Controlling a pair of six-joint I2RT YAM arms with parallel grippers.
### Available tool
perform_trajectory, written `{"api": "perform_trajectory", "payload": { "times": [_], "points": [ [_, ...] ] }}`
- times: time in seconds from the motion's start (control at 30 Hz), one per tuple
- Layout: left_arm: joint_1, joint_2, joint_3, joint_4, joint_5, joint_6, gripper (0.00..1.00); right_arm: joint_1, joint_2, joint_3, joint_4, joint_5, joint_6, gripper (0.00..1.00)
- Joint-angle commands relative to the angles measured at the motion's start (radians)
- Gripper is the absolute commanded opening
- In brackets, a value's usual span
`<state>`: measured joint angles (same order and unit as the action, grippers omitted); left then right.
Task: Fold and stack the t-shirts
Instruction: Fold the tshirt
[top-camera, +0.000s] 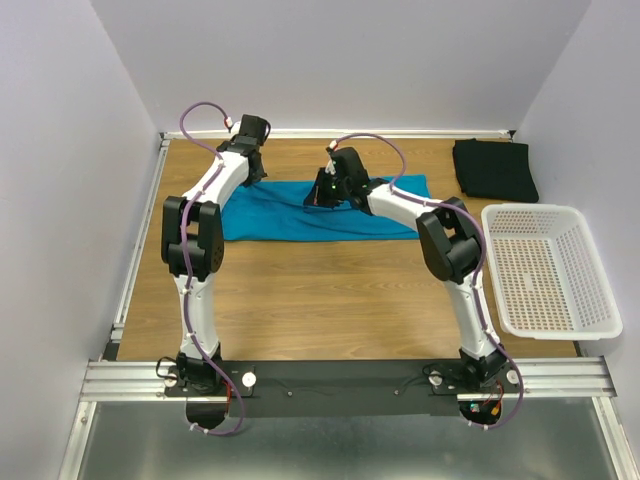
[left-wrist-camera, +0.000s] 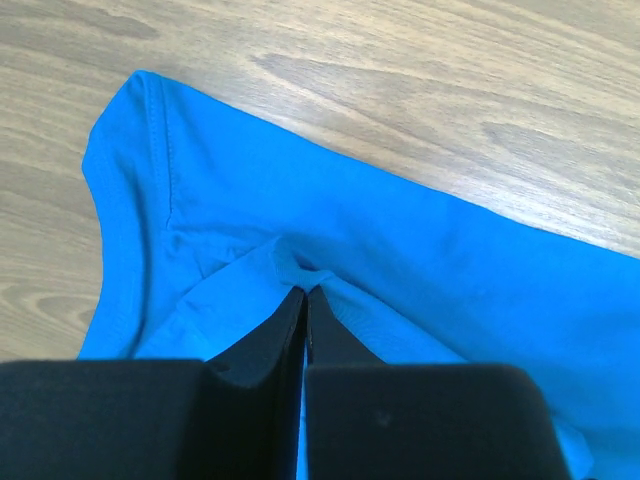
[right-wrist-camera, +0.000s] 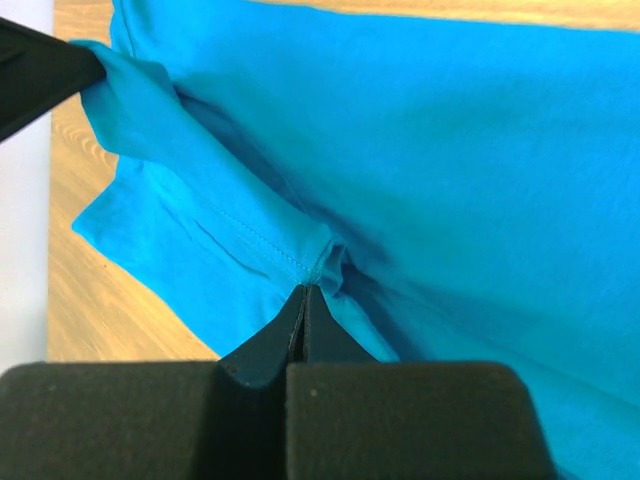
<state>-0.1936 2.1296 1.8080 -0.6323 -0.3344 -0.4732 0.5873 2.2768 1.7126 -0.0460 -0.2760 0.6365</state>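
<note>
T-shirt (top-camera: 290, 220) (teal-blue) lies with long axis running left-right.

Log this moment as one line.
left jaws: shut on teal t-shirt | right jaws: shut on teal t-shirt | black t-shirt: apart, far right corner

Left gripper (left-wrist-camera: 305, 292), its two black fingers (left-wrist-camera: 262, 345) pressed tip to tip on a small raised pinch of the teal-blue t-shirt (left-wrist-camera: 430, 260), whose stitched sleeve hem (left-wrist-camera: 128, 210) lies at left and whose far edge runs diagonally across the pale wood-grain desk (left-wrist-camera: 400, 80).
</note>
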Motion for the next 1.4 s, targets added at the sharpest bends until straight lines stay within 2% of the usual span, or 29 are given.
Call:
{"api": "perform_trajectory", "payload": {
  "times": [0.0, 0.27, 0.37, 0.43, 0.57, 0.67, 0.7, 0.77, 0.9, 0.93, 1.0, 1.03, 1.13, 1.2, 1.3, 1.33, 1.37],
  "points": [
    [0.014, 0.029, 0.014, -0.015, -0.061, 0.019, 0.09, 0.009, -0.023, -0.027, -0.009, -0.035, 0.023, 0.01],
    [0.013, 0.053, 0.010, -0.055, -0.097, 0.027, 0.09, 0.009, 0.013, -0.039, -0.020, -0.069, 0.043, 0.01],
    [0.014, 0.062, 0.010, -0.060, -0.104, 0.028, 0.13, 0.011, 0.021, -0.038, -0.022, -0.072, 0.043, 0.01],
    [0.014, 0.066, 0.002, -0.058, -0.097, 0.025, 0.22, 0.011, 0.027, -0.036, -0.026, -0.075, 0.043, 0.02],
    [0.014, 0.052, -0.013, -0.044, -0.092, 0.015, 0.41, 0.011, 0.029, -0.033, -0.035, -0.084, 0.037, 0.13],
    [0.014, 0.018, -0.024, -0.027, -0.097, 0.004, 0.57, 0.011, 0.007, -0.034, -0.048, -0.069, 0.022, 0.28],
    [0.014, -0.002, -0.026, -0.026, -0.098, -0.001, 0.60, 0.011, -0.002, -0.034, -0.057, -0.059, 0.002, 0.37],
    [0.014, -0.029, -0.035, -0.023, -0.106, -0.007, 0.66, 0.011, -0.037, -0.033, -0.069, -0.019, -0.021, 0.41],
    [0.017, -0.155, -0.107, -0.004, -0.094, -0.034, 0.66, 0.006, -0.088, -0.008, -0.155, 0.053, -0.116, 0.50],
    [0.025, -0.187, -0.169, 0.002, -0.089, -0.051, 0.66, -0.003, -0.105, -0.013, -0.172, 0.069, -0.133, 0.52],
    [0.043, -0.290, -0.290, 0.034, -0.066, -0.079, 0.66, -0.024, -0.172, -0.069, -0.210, 0.118, -0.190, 0.57],
    [0.054, -0.327, -0.291, 0.051, -0.066, -0.079, 0.66, -0.033, -0.197, -0.097, -0.221, 0.135, -0.208, 0.58],
    [0.108, -0.450, -0.509, 0.111, -0.032, -0.102, 0.66, -0.078, -0.311, -0.215, -0.252, 0.175, -0.277, 0.59],
    [0.143, -0.496, -0.579, 0.153, -0.014, -0.104, 0.63, -0.096, -0.359, -0.296, -0.270, 0.184, -0.316, 0.59],
    [0.157, -0.493, -0.651, 0.178, 0.028, -0.110, 0.53, -0.116, -0.431, -0.356, -0.307, 0.210, -0.349, 0.59],
    [0.158, -0.487, -0.667, 0.184, 0.040, -0.114, 0.45, -0.116, -0.441, -0.382, -0.314, 0.213, -0.353, 0.59],
    [0.158, -0.481, -0.671, 0.193, 0.049, -0.116, 0.42, -0.116, -0.453, -0.393, -0.322, 0.206, -0.356, 0.59]
  ]
}}
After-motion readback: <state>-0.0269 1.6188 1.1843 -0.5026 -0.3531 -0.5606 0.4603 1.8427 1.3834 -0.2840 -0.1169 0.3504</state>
